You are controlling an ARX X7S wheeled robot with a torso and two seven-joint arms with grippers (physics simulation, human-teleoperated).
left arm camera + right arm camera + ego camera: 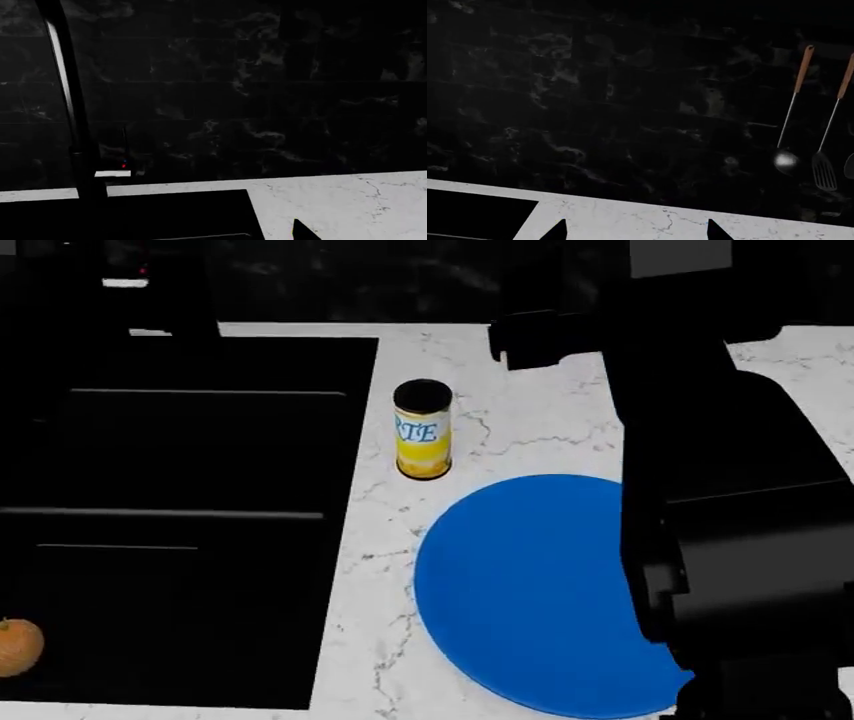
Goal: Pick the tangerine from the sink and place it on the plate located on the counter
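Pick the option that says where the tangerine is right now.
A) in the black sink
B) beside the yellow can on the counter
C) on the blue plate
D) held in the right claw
A: the tangerine lies in the dark sink, apart from the plate on the counter.

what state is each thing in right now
tangerine: lying in the sink, not held
sink: dark, only the tangerine visible inside
plate: flat on the counter, bare where visible, partly hidden by the right arm
can: upright on the counter, lid on, apart from the plate
right gripper: open, nothing between the tips
left gripper: one tip visible, cannot tell
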